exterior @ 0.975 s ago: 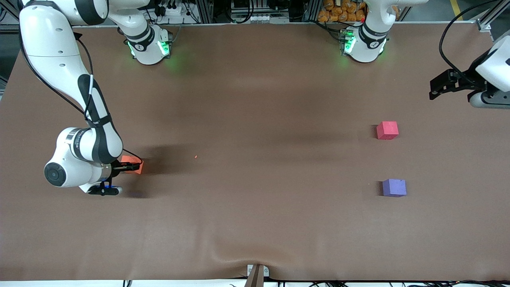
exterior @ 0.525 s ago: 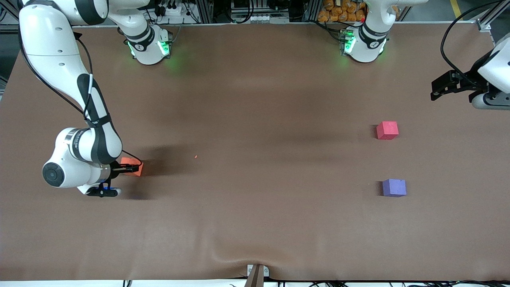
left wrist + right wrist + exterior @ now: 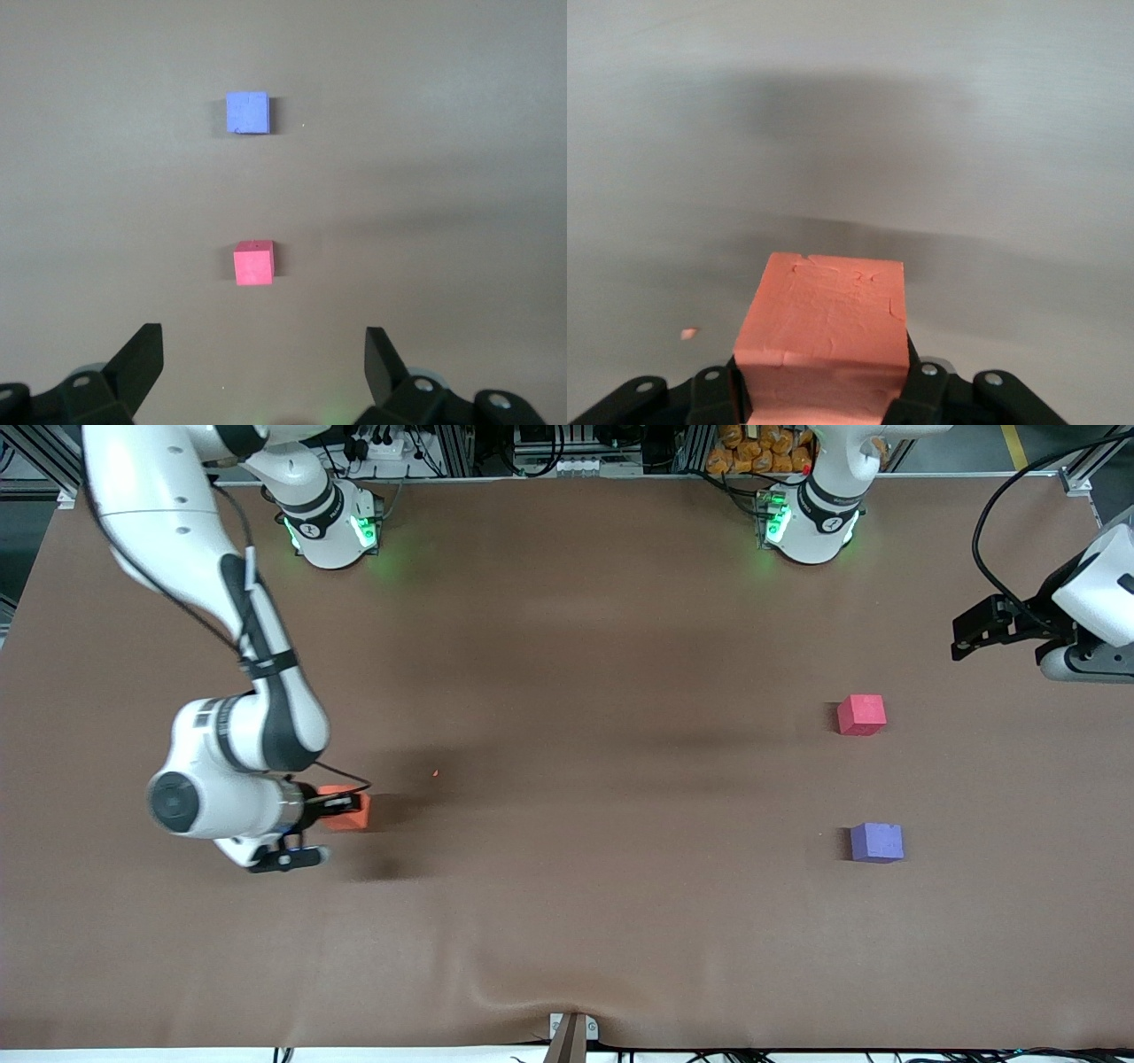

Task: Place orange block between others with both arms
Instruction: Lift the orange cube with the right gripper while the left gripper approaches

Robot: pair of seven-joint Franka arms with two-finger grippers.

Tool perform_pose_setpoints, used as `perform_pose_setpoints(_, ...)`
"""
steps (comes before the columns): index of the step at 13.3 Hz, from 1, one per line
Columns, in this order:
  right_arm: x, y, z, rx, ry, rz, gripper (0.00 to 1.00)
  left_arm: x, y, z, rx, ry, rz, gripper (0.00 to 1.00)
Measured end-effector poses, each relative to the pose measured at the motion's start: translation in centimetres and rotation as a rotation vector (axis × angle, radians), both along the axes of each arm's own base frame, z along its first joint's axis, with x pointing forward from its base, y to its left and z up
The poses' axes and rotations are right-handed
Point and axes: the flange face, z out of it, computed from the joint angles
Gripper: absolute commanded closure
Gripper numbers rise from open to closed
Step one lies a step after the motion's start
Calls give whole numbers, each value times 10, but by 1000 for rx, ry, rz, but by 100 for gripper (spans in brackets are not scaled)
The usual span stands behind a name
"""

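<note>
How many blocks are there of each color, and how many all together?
Orange block, held in the right claw: 1
Pinkish-red block, on the table: 1
Purple block, on the table: 1
Total: 3 blocks

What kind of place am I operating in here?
Likely a robotics lab test bench: a brown-covered table with foam cubes, aluminium framing and cabling along the edge by the arm bases, and green-lit arm bases.
</note>
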Motion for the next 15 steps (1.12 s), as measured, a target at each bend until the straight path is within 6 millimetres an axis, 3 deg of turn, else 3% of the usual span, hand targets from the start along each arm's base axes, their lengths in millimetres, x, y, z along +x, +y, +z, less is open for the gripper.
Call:
perform_pose_setpoints(4,-26,113,12,-22,-12,-1,52,2,-14,-8,0,10,-25,0)
perform_pose_setpoints(7,-62,210,22,-37,-40,-41,51,15,-30,-33,0,37,-53,0)
perform_pose_setpoints(9,-90,265,17,-18,-70,-16,51,25,-48,-51,-5,35,-80,0)
perform_pose_setpoints(11,-112,295,0,-4,-51,21,51,31,-68,-70,-8,55,-100,0)
perform_pose_setpoints(15,-126,309,-25,28,13,4,50,41,-96,-106,-10,95,-91,0)
